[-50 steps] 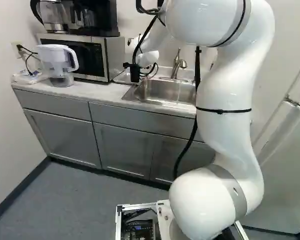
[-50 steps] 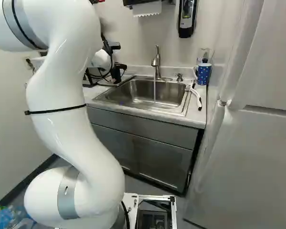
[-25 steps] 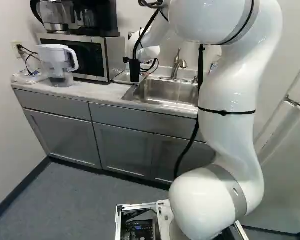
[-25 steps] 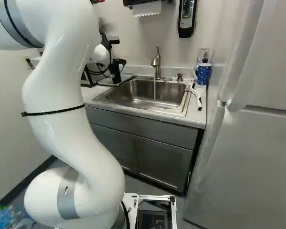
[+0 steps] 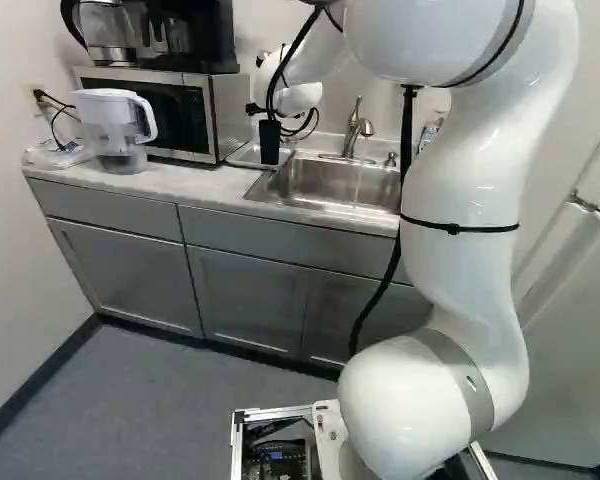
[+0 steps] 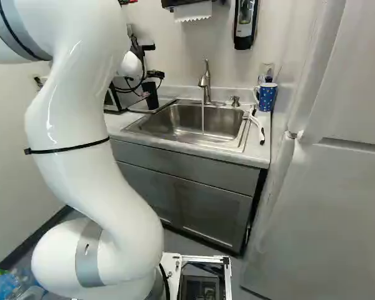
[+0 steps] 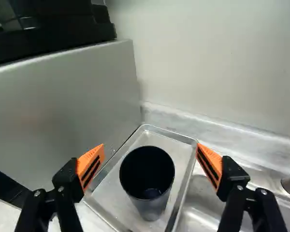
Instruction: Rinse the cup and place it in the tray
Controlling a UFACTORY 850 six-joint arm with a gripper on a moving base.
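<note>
Nearest us, our arm (image 5: 460,250) rises ahead of the grey cabinets (image 5: 250,290). On the counter (image 5: 170,182), the pitcher (image 5: 125,125) stands by the left end; water (image 6: 202,120) runs from the faucet (image 6: 204,84) into the sink (image 6: 181,128). Beyond the sink's right edge, near the counter's back right corner, stands a dotted mug (image 6: 267,97). The tray (image 7: 176,150) lies between sink and microwave (image 5: 170,110), near the back edge, below the wall (image 7: 208,58).

Our gripper (image 5: 269,117) is spread wide, with the cup (image 7: 152,208) between and ahead of its fingers, untouched. The cup stands upright in the tray: black, plain, tapering downward, mouth up. Its inside is too dark for us to read, and the wrist view cuts off the tray's near corner.
</note>
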